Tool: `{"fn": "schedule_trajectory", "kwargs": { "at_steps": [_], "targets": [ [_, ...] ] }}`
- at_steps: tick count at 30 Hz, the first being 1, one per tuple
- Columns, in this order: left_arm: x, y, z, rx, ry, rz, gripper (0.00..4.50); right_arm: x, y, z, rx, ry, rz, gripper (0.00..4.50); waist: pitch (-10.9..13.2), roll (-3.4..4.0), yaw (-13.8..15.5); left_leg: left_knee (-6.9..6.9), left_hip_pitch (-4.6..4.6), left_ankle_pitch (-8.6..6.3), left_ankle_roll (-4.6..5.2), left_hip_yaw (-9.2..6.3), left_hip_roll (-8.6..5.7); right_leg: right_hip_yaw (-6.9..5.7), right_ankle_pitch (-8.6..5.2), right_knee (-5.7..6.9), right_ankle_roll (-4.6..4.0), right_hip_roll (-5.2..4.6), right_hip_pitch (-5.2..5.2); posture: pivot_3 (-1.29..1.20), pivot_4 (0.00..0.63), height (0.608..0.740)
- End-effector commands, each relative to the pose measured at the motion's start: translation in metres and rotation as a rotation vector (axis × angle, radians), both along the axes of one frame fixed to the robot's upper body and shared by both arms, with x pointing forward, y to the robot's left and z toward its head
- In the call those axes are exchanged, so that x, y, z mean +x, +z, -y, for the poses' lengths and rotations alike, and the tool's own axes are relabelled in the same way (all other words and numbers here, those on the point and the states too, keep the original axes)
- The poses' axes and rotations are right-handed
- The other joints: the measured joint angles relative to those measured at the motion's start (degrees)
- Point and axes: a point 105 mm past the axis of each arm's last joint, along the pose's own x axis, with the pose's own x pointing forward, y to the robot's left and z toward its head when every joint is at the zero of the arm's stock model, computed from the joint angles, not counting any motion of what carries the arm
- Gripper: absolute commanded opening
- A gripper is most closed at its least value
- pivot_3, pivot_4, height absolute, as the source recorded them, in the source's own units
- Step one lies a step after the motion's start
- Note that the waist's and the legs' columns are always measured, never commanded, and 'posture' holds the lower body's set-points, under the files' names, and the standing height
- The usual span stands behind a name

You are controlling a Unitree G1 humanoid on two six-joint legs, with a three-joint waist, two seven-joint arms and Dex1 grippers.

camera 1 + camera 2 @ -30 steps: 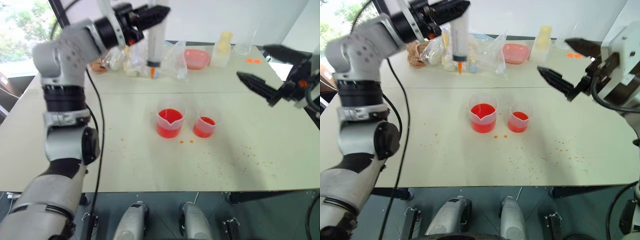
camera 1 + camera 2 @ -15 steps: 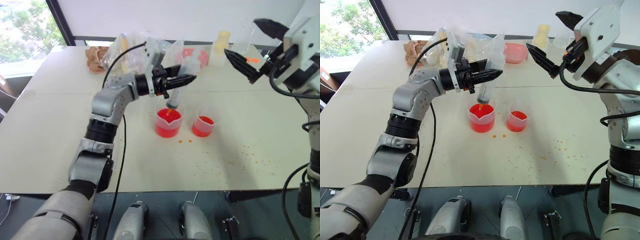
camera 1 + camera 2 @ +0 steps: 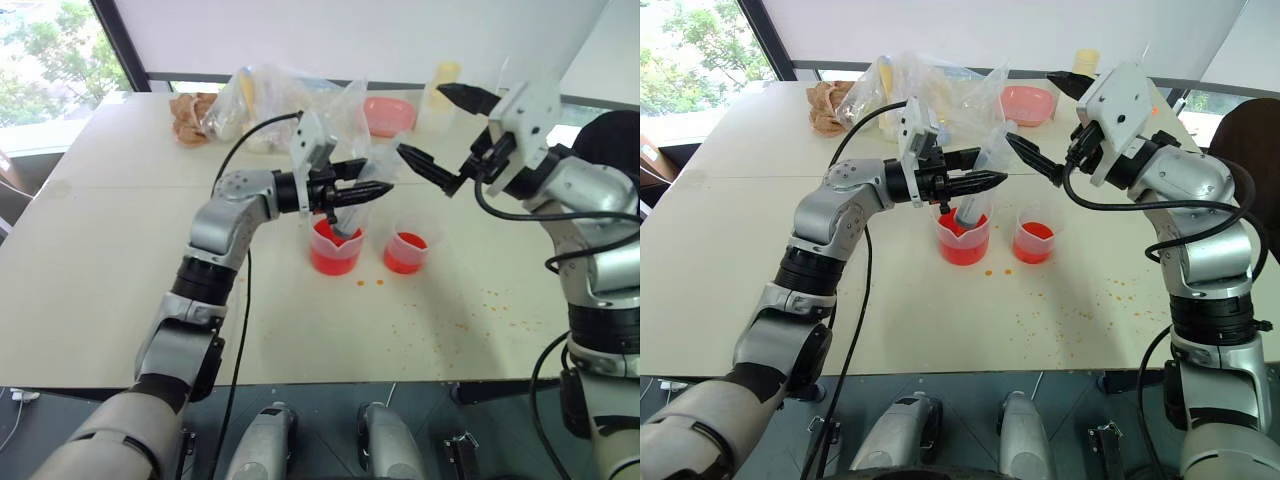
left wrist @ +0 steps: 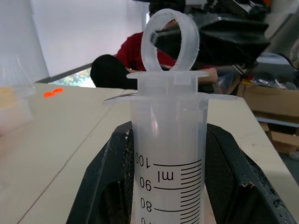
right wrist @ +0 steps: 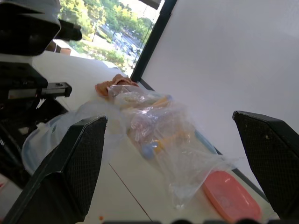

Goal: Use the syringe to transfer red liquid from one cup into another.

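Observation:
My left gripper (image 3: 362,193) is shut on the barrel of the syringe (image 3: 978,190), a clear tube held steeply tilted. Its lower end dips into the larger spouted beaker (image 3: 335,246), which holds red liquid (image 3: 962,226). The left wrist view shows the syringe (image 4: 168,154) between both black fingers (image 4: 108,186), with the plunger ring on top and the plunger pushed in. The smaller cup (image 3: 406,251), also red inside, stands just right of the beaker. My right gripper (image 3: 1030,108) is open and empty, hovering beside the syringe's top end, its lower fingertip close to it.
Clear plastic bags (image 3: 262,100) with packed items, a pink dish (image 3: 391,114), a yellow-topped container (image 3: 441,92) and a brown bundle (image 3: 190,110) line the table's far side. Orange droplets (image 3: 500,305) speckle the table right of the cups. A person in red (image 4: 133,51) sits beyond.
My left arm came down from high over the back of the table and put the syringe's tip into the beaker. My right gripper, still open, swung left toward the syringe's top.

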Motion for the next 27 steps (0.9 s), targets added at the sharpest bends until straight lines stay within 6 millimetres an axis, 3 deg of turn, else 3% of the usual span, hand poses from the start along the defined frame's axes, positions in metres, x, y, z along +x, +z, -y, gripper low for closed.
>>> {"fn": "schedule_trajectory", "kwargs": {
  "at_steps": [1, 4, 11, 12, 27],
  "targets": [
    [-0.006, 0.007, 0.003, -0.01, -0.01, 0.042, 1.46, -0.002, 0.013, -0.005, 0.007, 0.015, 0.065, 4.5, 0.0, 0.0, 0.0, 0.0, 0.0, 0.0, 0.0, 0.0, 0.0, 0.0, 0.0, 0.0, 0.0, 0.0, 0.0, 0.0, 0.15, 0.74],
    [0.0, 0.004, 0.001, -0.013, 0.02, 0.042, 1.46, -0.003, 0.014, -0.01, 0.013, 0.04, 0.07, 3.71, 0.0, 0.0, 0.0, 0.0, 0.0, 0.0, 0.0, 0.01, -0.02, 0.0, 0.0, 0.0, 0.0, 0.0, 0.0, 0.0, 0.15, 0.74],
    [0.004, 0.004, 0.002, -0.07, 0.068, 0.08, 1.46, -0.007, 0.013, -0.019, 0.003, 0.078, 0.059, 0.23, 0.0, 0.0, 0.0, 0.0, 0.0, 0.0, 0.0, 0.0, -0.03, 0.0, 0.0, 0.0, 0.0, 0.0, 0.0, 0.0, 0.15, 0.74],
    [0.005, 0.004, 0.002, -0.073, 0.071, 0.087, 1.46, -0.008, 0.012, -0.02, 0.002, 0.081, 0.057, 0.04, 0.0, 0.0, 0.0, 0.0, 0.0, 0.0, 0.0, 0.0, -0.03, 0.0, 0.0, 0.0, 0.0, 0.0, 0.0, 0.0, 0.15, 0.74],
    [0.011, -0.031, 0.0, -0.028, 0.104, 0.077, 1.46, -0.005, 0.036, -0.006, 0.024, 0.018, 0.118, 0.04, 0.0, 0.0, 0.1, 0.0, 0.01, 0.0, 0.0, 0.01, -0.05, 0.0, 0.0, 0.0, 0.0, 0.0, 0.0, 0.0, 0.15, 0.74]
  ]
}}
